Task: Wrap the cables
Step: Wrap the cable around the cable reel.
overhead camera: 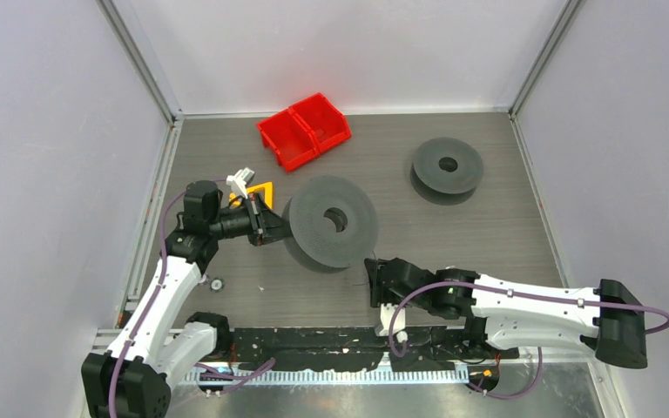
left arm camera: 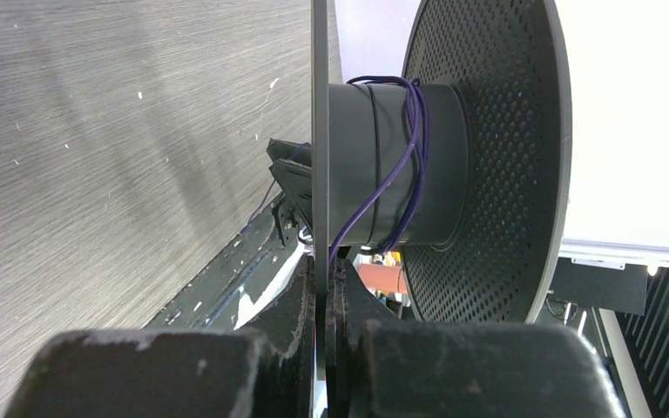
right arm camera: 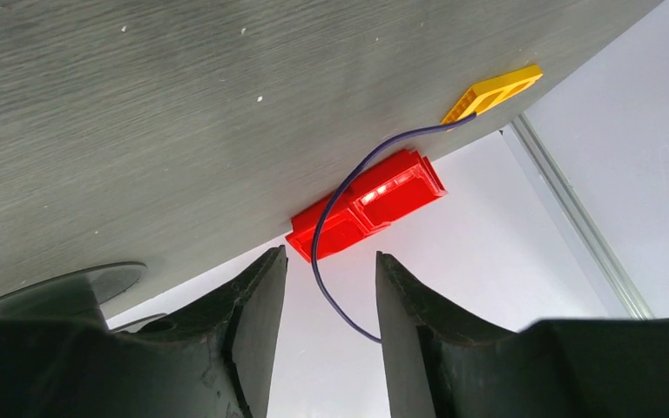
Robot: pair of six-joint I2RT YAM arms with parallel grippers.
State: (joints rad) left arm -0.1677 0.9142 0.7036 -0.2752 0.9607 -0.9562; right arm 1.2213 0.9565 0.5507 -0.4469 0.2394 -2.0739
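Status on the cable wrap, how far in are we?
Done: a few loose turns of purple cable sit on the hub of the big spool. In hand: the left hand is shut on the spool's flange, holding it tipped up. The right hand is open, and the cable tail hangs between its fingers, ungripped. Left: most of the hub is bare, so the tail needs winding on.

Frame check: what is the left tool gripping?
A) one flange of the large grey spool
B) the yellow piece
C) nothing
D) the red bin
A: the left wrist view shows the left tool shut on the thin flange edge of the large spool, with purple wire around its hub.
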